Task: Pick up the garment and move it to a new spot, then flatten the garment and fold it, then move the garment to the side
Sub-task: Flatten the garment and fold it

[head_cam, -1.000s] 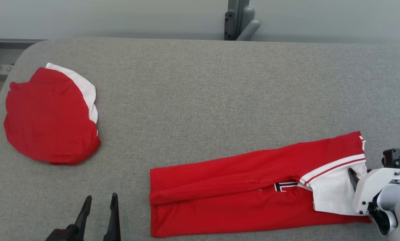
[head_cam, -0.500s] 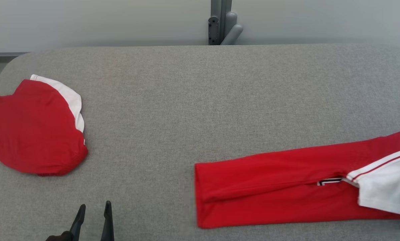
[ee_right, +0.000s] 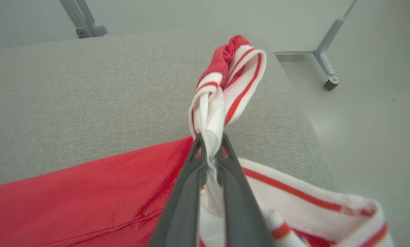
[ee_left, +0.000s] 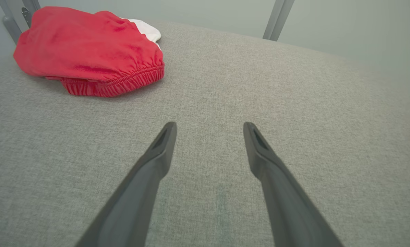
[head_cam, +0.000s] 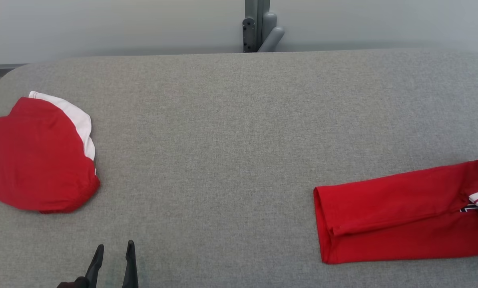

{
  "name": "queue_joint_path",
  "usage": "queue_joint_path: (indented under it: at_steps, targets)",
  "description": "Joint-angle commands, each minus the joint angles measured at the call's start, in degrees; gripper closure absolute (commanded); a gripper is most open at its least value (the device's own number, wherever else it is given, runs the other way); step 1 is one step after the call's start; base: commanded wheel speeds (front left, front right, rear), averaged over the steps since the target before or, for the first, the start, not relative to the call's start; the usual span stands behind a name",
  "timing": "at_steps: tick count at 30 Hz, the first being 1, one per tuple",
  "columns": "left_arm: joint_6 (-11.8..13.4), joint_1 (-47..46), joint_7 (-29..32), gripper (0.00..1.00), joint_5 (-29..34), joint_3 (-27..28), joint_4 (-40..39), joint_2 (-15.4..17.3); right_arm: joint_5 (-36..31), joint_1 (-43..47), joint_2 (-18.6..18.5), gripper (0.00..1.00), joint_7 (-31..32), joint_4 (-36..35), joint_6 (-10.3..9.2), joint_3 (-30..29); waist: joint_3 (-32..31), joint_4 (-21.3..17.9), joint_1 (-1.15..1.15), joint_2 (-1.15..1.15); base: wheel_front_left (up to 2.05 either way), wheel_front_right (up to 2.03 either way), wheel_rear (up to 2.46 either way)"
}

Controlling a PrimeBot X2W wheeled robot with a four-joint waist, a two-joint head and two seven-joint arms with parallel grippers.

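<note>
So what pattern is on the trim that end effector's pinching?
Ribbed trim: white with red stripes; right wrist view shows it best.

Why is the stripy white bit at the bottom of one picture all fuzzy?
Right wrist view: the striped cuff at the lower right seems very close to the lens, so it blurs; the part in the right pincer looks clearer. Head view: soft, even light, faint shadow beside the garment.

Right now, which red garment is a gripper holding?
The long folded garment, its white striped edge pinched by the right gripper; the bunched garment lies free.
</note>
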Motion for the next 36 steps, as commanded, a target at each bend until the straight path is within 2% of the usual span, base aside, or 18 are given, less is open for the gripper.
queue_joint_path:
  at_steps: [1,5,9,10,13,17,27,28,29,32,36]
  targets:
    - [-0.23,-0.13,-0.14,0.0,0.58,0.26,0.37,-0.4,0.53,3.21,2.95,1.0,-0.33,-5.63,0.0,2.35,-0.41,-0.09,0.0,0.0,0.0,0.0,0.0]
    - [-0.38,0.87,-0.14,0.0,0.71,0.4,0.79,-0.86,-1.23,8.63,9.92,1.0,1.02,-17.09,0.01,8.42,-1.07,-0.67,0.0,0.0,0.0,0.0,0.0]
    - [-0.47,0.56,-0.14,0.0,0.83,-0.22,1.89,-1.01,-4.65,10.76,16.85,1.0,1.86,-21.33,0.0,15.33,-1.29,-1.05,0.0,0.0,0.0,0.0,0.0]
    - [-0.47,0.56,-0.14,0.0,0.83,-0.22,1.89,-1.01,-4.65,10.76,16.85,1.0,1.86,-21.33,0.0,15.33,-1.29,-1.05,0.0,0.0,0.0,0.0,0.0]
    - [-0.53,-0.13,-0.14,0.0,0.98,-0.65,2.31,-1.18,-6.94,10.1,21.76,1.0,0.62,-19.8,0.0,18.39,-1.34,-1.1,0.0,0.0,0.0,0.0,0.0]
    - [-0.65,-0.2,-0.14,0.0,1.18,-1.39,2.89,-1.25,-8.9,9.31,25.67,1.0,-1.18,-15.9,0.01,21.02,-1.83,-0.31,0.0,0.0,0.0,0.0,0.0]
    - [-0.22,0.93,-0.14,0.0,-0.25,-2.06,4.15,-1.36,-12.91,7.15,28.59,1.0,-4.95,-9.79,0.01,22.2,-2.66,0.92,0.0,0.0,0.0,0.0,0.0]
    - [-0.07,1.01,-0.14,0.0,-0.26,-2.25,4.21,-1.36,-13.08,7.31,28.83,0.7,-5.41,-9.74,0.01,22.32,-2.89,1.02,0.0,0.0,0.0,0.0,0.0]
    - [0.02,1.13,-0.14,0.0,-0.34,-2.44,4.2,-1.35,-13.3,7.53,28.88,0.0,-5.71,-9.87,0.01,22.31,-3.04,1.07,0.0,0.0,0.0,0.0,0.0]
    - [0.42,1.59,-0.15,0.0,-0.88,-2.79,4.06,-1.36,-13.58,8.65,29.28,0.0,-6.51,-11.65,0.0,22.28,-3.52,1.13,0.0,0.0,0.0,0.0,0.0]
    - [0.84,2.66,-0.15,0.0,-1.48,-2.46,3.71,-1.35,-13.17,10.16,30.0,0.0,-9.06,-17.45,0.0,20.61,-4.36,0.35,0.0,0.0,0.0,0.0,0.0]
